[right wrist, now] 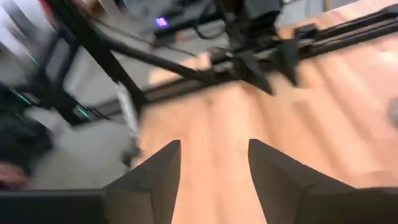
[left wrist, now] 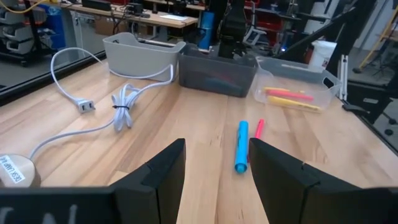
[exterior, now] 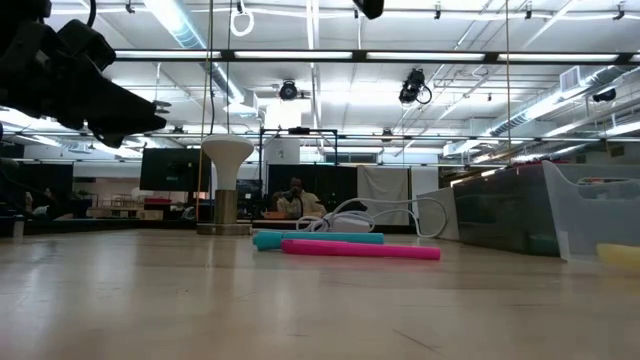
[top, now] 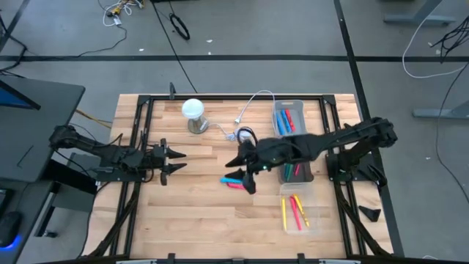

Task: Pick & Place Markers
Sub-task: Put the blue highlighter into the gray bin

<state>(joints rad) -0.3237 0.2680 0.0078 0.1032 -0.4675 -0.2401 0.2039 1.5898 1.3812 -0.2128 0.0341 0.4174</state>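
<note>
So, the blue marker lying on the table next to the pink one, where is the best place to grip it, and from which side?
Grip the blue marker near its middle, coming straight down from above. It lies flat on the wooden table, so only its long sides are free. The pink marker lies close beside it, so keep the fingers narrow. The right gripper, fingers open, is nearest.

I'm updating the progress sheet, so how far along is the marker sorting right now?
Partly done. Markers already lie in the grey bin, the dark bin and the clear plastic tray. Nothing is in hand: the right gripper is open above the table near the last two, the left gripper waits open. Left on the wood: a blue marker and a pink marker.
</note>
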